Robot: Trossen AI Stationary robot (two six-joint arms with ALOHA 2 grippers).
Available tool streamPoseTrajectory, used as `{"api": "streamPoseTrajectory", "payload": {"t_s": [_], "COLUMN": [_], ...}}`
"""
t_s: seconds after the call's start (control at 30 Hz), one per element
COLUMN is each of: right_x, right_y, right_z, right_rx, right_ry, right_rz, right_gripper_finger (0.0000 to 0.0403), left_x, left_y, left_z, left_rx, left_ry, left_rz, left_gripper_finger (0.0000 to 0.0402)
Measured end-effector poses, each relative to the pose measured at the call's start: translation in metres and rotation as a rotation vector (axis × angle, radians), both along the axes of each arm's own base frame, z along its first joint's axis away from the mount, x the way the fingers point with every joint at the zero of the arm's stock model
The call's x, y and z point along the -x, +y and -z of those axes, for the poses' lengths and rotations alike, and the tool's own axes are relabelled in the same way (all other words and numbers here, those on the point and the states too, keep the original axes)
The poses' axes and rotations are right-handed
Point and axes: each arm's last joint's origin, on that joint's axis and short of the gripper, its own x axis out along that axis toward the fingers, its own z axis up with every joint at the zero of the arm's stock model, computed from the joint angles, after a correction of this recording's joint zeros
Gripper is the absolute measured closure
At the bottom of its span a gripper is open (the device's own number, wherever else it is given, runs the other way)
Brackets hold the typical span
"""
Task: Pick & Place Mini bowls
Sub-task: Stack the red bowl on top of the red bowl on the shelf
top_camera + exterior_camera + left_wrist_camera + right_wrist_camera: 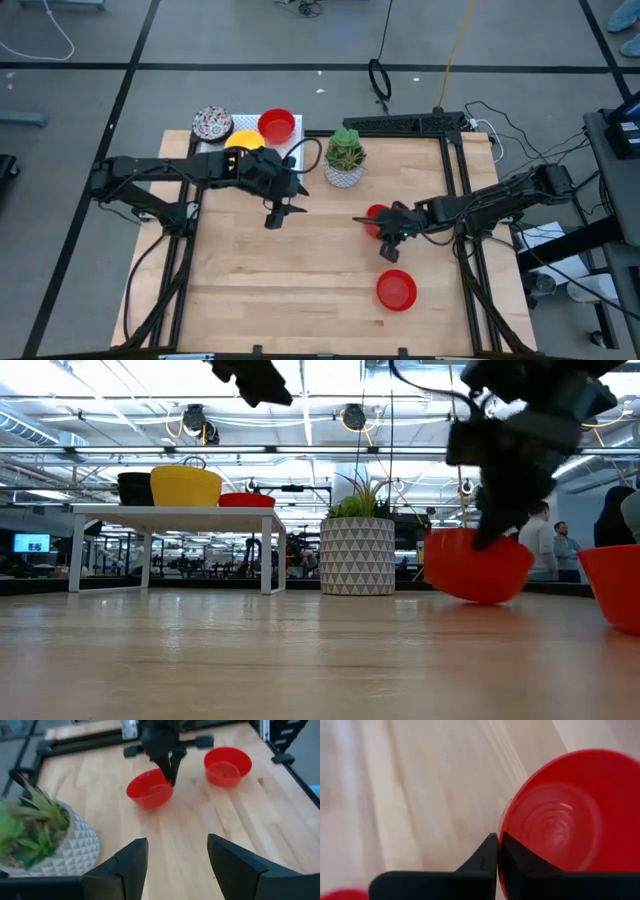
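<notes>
Red bowl (375, 221), frame centre-right — right gripper (390, 236) pinches its rim; lift level, slowly — left gripper (277, 212) hangs released.

Three plain red round mini bowls show: one at the far edge of the wooden tabletop (250, 280), at (277, 125), one mid-tabletop (376, 220), one toward the near right corner (396, 291). One plain yellow bowl (243, 141), one white bowl with red-blue ornamental pattern (212, 123), one white patterned pot with a green plant (345, 158).
</notes>
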Motion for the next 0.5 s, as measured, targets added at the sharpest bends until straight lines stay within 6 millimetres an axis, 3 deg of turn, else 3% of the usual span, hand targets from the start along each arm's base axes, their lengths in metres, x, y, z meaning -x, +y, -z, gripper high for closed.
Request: {"api": "streamPoseTrajectory", "payload": {"t_s": [0.23,0.5], "right_x": [-0.024,-0.079], "right_y": [-0.007,-0.023], "right_z": [0.000,0.003], "right_rx": [0.035,0.145], "right_ry": [-0.166,-0.192], "right_rz": [-0.028,-0.084], "right_gripper_finger": [0.0402,0.0402], "left_x": [-0.001,0.001], "left_y": [-0.010,-0.024], "left_z": [0.001,-0.002], "left_rx": [0.071,0.106], "left_ry": [0.015,0.012], "left_rz": [-0.020,0.005], "left_gripper_finger": [0.0192,0.0192]}}
